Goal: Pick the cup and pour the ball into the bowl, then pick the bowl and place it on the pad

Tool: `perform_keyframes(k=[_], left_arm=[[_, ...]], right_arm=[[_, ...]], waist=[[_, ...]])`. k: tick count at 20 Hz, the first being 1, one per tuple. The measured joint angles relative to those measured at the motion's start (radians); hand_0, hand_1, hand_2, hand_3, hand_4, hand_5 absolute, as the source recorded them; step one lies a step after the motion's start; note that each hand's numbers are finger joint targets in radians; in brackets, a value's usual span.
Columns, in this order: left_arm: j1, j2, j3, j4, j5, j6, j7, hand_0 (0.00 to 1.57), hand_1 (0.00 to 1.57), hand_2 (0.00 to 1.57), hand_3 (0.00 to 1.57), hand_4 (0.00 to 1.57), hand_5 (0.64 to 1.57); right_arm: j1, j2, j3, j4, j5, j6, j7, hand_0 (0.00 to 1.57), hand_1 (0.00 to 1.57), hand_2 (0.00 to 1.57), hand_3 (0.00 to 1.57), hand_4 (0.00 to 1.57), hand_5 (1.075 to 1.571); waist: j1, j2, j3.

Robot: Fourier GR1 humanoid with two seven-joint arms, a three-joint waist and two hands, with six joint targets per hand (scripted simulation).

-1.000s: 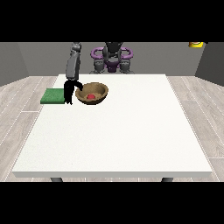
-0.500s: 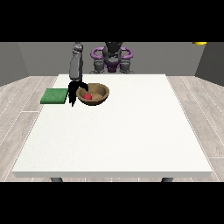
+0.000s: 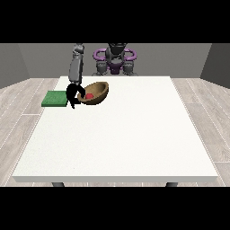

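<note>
- The brown bowl point(image 3: 95, 92) sat tilted toward the left, its open side facing up and left and its right rim raised — well back on the white worktop point(image 3: 121, 134), toward the view's left.
- A red ball point(image 3: 89, 96) lay inside the bowl, low against the near-left part of its inner wall.
- The hand at the view's left point(image 3: 72, 94) was at the bowl's left rim; its dark fingers point(image 3: 81, 91) curled over that edge, holding the bowl. How the thumb lay could not be made out.
- Whether the tilted bowl touched the worktop or hung just above it — could not tell from this view.
- The grey forearm point(image 3: 76, 68) above that hand ran steeply down from the robot's shoulder to the bowl.
- The green pad point(image 3: 55, 98) lay flat at the worktop's left edge, just beside the holding hand and to the left of the bowl; bowl and pad were apart, not overlapping.
- The robot's torso point(image 3: 115, 59), grey with purple rings, stood behind the worktop's far edge.
- The other hand did not show in this view, and no cup could be made out either.
- Pale wooden floor point(image 3: 206, 121) showed on both sides of the worktop.
</note>
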Motion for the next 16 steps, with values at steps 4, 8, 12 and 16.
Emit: perform_keyframes(k=[4, 8, 12, 16], left_arm=[[-0.002, 0.007, 0.01, 0.01, 0.013, -0.007, -0.002, 0.0, 0.0, 0.0, 0.0, 1.16, 1.527], [0.016, 0.011, 0.017, 0.054, 0.006, -0.011, -0.014, 0.0, 0.0, 0.0, 0.0, 1.19, 1.526], [0.066, 0.031, 0.036, 0.121, -0.005, -0.036, -0.044, 0.0, 0.0, 0.0, 0.0, 1.2, 1.539], [0.115, 0.07, 0.074, 0.206, -0.025, -0.056, -0.115, 0.0, 0.0, 0.0, 0.0, 1.2, 1.537]], right_arm=[[0.017, -0.003, 0.017, -0.03, 0.009, -0.046, 0.016, 1.57, 1.57, 1.57, 1.29, 0.99, 1.542], [0.006, -0.016, 0.062, -0.052, 0.039, -0.102, 0.129, 1.57, 1.57, 1.57, 1.18, 1.0, 1.545], [-0.012, -0.128, 0.104, -0.053, 0.094, -0.13, 0.333, 1.57, 1.57, 1.57, 1.03, 1.04, 1.558], [-0.05, -0.204, 0.151, -0.081, 0.134, -0.111, 0.495, 1.57, 1.57, 1.57, 0.83, 1.04, 1.559]], waist=[[0.01, 0.0, 0.0048], [-0.005, -0.025, 0.0206], [-0.048, -0.075, 0.0288], [-0.116, -0.095, 0.0332]])
